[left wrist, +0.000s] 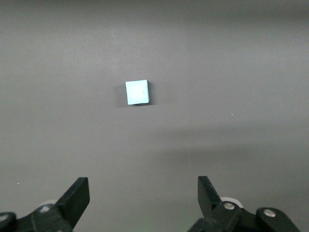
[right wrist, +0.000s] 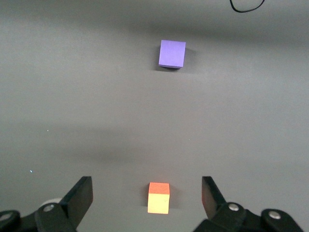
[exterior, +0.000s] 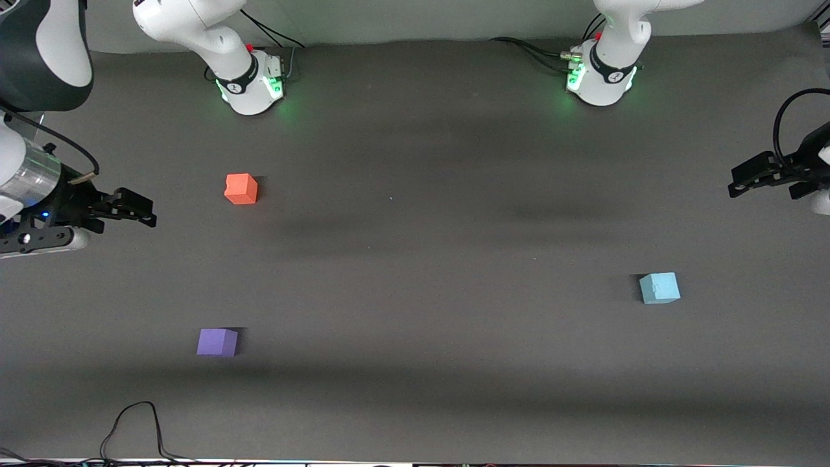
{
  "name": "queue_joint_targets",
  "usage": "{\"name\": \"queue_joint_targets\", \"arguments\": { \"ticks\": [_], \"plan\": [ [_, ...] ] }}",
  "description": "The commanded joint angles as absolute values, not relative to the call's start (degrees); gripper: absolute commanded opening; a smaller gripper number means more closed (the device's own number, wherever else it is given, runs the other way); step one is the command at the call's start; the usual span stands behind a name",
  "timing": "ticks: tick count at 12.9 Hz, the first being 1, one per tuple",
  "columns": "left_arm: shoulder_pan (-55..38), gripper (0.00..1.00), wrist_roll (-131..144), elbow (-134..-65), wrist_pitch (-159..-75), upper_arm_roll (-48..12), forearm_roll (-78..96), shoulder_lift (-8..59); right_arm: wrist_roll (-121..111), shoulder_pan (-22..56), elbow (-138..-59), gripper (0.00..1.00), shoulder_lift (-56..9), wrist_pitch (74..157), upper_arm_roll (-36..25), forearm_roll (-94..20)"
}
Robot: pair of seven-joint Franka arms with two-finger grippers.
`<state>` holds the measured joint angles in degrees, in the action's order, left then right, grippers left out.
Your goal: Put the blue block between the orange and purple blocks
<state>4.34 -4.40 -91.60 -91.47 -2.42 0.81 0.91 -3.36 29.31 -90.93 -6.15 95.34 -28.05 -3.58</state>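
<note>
The blue block [exterior: 659, 288] lies on the dark table toward the left arm's end; it also shows in the left wrist view [left wrist: 137, 92]. The orange block [exterior: 241, 189] and the purple block [exterior: 217, 342] lie toward the right arm's end, well apart, the purple one nearer the front camera. Both show in the right wrist view: orange [right wrist: 159, 197], purple [right wrist: 172, 53]. My left gripper [exterior: 739, 178] [left wrist: 142, 187] is open and empty, raised over the table's left-arm end. My right gripper [exterior: 139, 209] [right wrist: 146, 187] is open and empty, raised over the table beside the orange block.
The two arm bases [exterior: 253, 84] [exterior: 600, 78] stand along the table's back edge. A black cable [exterior: 136, 421] loops onto the table at the front edge near the purple block; it also shows in the right wrist view [right wrist: 246, 6].
</note>
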Motion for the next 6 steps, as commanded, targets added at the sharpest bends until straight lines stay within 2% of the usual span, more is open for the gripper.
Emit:
{"name": "queue_joint_targets", "arguments": {
  "ticks": [1, 6],
  "plan": [
    [4.48, 1.00, -4.13, -90.88, -90.62, -2.46, 1.41, 0.70, -2.72, 29.27, -91.41, 1.00, -5.01, 95.10, -28.13, -3.25],
    [6.15, 1.00, -5.44, -93.51, -91.31, -2.37, 0.88, 0.88, -2.64, 29.09, -90.53, 1.00, -5.54, 95.10, -28.21, -3.34]
  ]
}}
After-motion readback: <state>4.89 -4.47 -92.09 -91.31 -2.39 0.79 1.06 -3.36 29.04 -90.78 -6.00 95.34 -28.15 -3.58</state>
